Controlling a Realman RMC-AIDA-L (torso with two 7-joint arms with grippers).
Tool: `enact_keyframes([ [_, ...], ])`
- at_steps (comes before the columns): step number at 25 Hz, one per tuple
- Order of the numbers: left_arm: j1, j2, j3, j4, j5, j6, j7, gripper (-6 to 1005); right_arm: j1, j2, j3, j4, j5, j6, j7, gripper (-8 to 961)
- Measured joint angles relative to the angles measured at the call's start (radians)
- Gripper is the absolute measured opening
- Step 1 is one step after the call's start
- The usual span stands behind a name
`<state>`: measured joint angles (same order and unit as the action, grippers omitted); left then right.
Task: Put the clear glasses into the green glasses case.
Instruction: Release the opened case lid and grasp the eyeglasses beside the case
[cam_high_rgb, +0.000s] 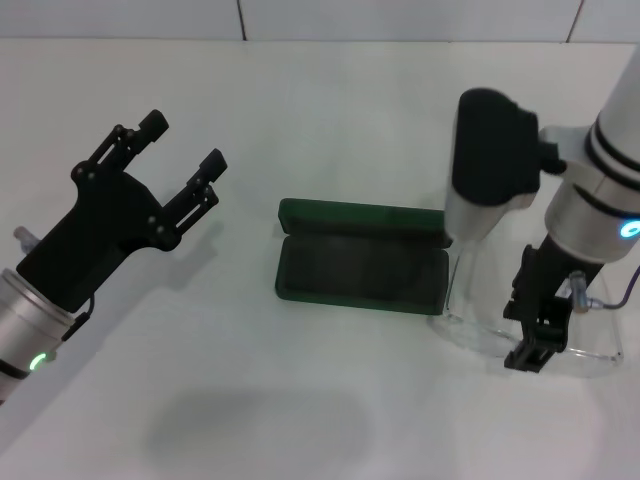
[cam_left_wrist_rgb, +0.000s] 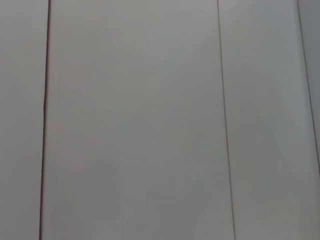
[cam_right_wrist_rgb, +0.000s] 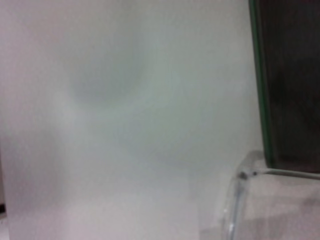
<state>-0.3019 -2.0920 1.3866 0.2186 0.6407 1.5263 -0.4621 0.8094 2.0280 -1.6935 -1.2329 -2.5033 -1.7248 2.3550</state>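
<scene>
The green glasses case lies open in the middle of the table, lid hinged back, dark lining empty. The clear glasses rest on the table just right of the case, one thin arm standing up beside the case's right end. My right gripper points down onto the middle of the glasses, touching or nearly touching them. The right wrist view shows the case's green edge and a clear corner of the glasses. My left gripper hangs open and empty above the table, left of the case.
White table with a tiled wall behind it. The left wrist view shows only pale panels with thin dark seams.
</scene>
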Motion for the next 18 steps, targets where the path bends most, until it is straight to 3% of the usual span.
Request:
enact_keyframes([
  [5, 0.009, 0.001, 0.000, -0.001, -0.001, 0.005, 0.003, 747, 0.002, 0.000, -0.079, 0.003, 0.002, 0.013, 0.038, 586],
  [18, 0.024, 0.001, 0.000, -0.001, -0.003, 0.005, 0.007, 746, 0.003, 0.000, -0.118, 0.012, -0.001, 0.037, 0.057, 560],
])
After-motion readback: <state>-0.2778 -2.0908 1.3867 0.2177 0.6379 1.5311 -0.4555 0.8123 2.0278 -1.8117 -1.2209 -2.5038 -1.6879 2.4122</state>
